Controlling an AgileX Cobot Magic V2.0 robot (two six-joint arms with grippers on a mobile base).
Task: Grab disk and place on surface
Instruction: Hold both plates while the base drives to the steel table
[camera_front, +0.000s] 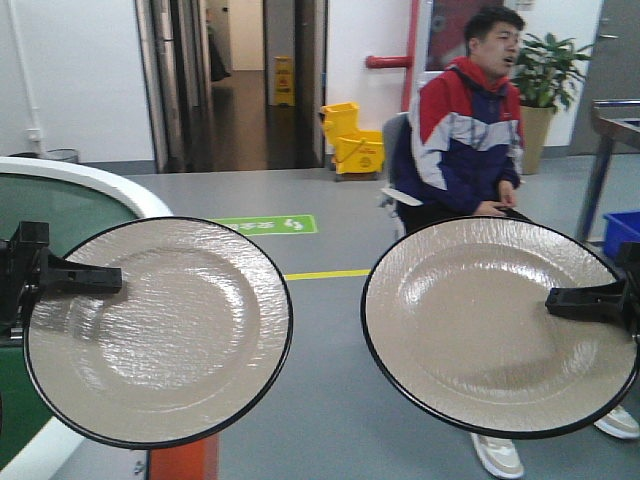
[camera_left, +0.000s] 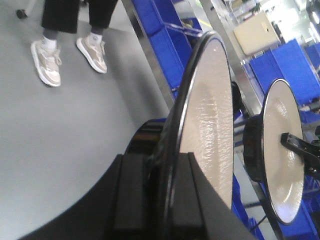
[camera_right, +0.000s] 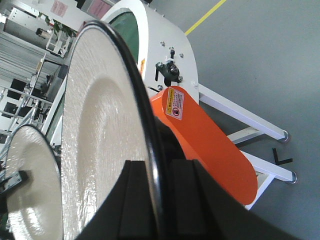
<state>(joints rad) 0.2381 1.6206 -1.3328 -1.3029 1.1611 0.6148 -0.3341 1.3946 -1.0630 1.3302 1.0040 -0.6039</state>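
Observation:
Two beige disks with black rims hang in the air, tilted up toward the front camera. The left disk is held at its left rim by my left gripper, which is shut on it. The right disk is held at its right rim by my right gripper, also shut. In the left wrist view the held disk stands edge-on between the jaws of the left gripper, with the other disk beyond. In the right wrist view the right gripper pinches its disk. The dark glossy surface is out of view.
The green conveyor belt with its white rim lies at the left, above an orange panel and white frame legs. A seated person faces me behind the right disk. Blue bins are stacked to the right.

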